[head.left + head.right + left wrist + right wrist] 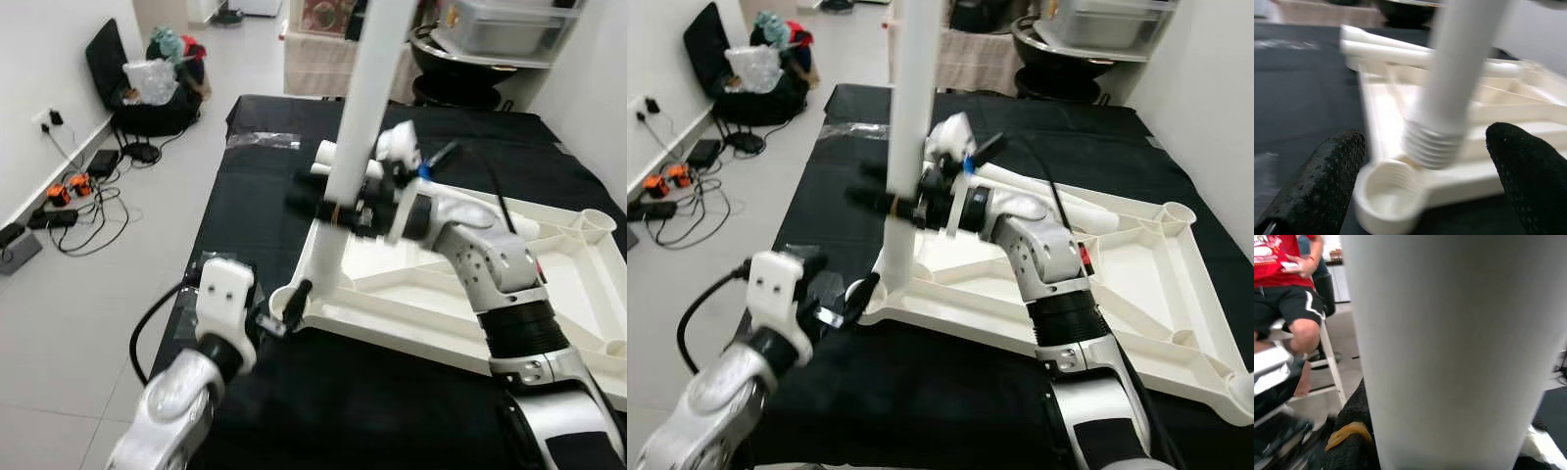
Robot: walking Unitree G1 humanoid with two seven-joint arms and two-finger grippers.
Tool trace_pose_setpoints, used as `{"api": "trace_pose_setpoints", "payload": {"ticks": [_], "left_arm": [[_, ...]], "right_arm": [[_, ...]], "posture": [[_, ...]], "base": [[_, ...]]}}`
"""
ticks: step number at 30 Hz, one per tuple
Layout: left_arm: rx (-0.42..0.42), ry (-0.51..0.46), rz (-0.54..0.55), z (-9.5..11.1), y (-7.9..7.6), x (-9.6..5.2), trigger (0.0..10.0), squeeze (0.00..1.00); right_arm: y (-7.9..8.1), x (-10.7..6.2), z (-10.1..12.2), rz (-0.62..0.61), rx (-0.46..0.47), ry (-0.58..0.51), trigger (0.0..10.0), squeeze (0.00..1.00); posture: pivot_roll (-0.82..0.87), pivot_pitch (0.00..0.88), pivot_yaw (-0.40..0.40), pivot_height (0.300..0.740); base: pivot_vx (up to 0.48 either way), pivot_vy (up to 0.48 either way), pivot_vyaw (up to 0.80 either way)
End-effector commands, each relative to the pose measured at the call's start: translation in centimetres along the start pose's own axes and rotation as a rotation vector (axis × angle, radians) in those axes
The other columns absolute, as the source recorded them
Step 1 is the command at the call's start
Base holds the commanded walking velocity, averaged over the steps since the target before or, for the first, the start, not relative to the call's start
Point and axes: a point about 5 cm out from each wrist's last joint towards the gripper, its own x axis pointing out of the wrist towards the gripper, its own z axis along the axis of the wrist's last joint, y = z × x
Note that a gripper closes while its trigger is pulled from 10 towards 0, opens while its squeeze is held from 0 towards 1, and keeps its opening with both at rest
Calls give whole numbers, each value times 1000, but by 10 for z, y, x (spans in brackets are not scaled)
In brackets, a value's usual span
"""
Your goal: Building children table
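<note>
- One white table leg [364,108] is held upright by the right gripper [338,208], whose black fingers are closed around it partway up.
- Its screw end [1431,147] is seen in the left wrist view just above the round corner socket [1382,193] of the white tabletop [588,284], a little to one side and not yet in.
- The tabletop is laid upside down on the black desk [372,401], and this socket is at its near left corner.
- The left gripper [286,311] is moving near that same corner, with its two fingers spread wide on either side of the socket and nothing held between them.
- Two more white legs [328,157] are lying at the far edge of the tabletop, behind the upright leg.
- The step in hand is judged to be putting the leg into the socket and screwing it tight.
- To do it well, the leg should be kept straight up and its screw end brought right over the middle of the socket before it is let down.
- The corner could be steadied by the left gripper, so the tabletop is not pushed along the desk.
- If the leg is tilted, the screw may catch crooked and get stuck.
</note>
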Motion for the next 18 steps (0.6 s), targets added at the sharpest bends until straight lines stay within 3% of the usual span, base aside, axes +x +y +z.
{"api": "trace_pose_setpoints", "payload": {"ticks": [1,6,11,13,18], "left_arm": [[-14,16,-34,-2,-4,-2,10000,0],[-158,141,-201,-21,-25,-27,10000,0],[-161,153,-218,-23,-29,-31,10000,0],[-105,149,-136,-25,-28,-37,10000,0],[-54,140,-85,-24,-27,-41,10000,0]], "right_arm": [[-1,2,3,19,-7,0,10000,0],[4,19,9,121,12,-36,10000,0],[5,24,11,153,15,-47,10000,0],[9,44,9,220,21,-47,10000,0],[14,54,5,284,21,-33,10000,0]], "posture": [[86,75,-70,740],[96,102,-72,740],[98,114,-74,740],[115,147,-85,740],[123,165,-88,740]], "base": [[0,0,0],[0,0,0],[0,0,0],[0,0,0],[0,0,0]]}}
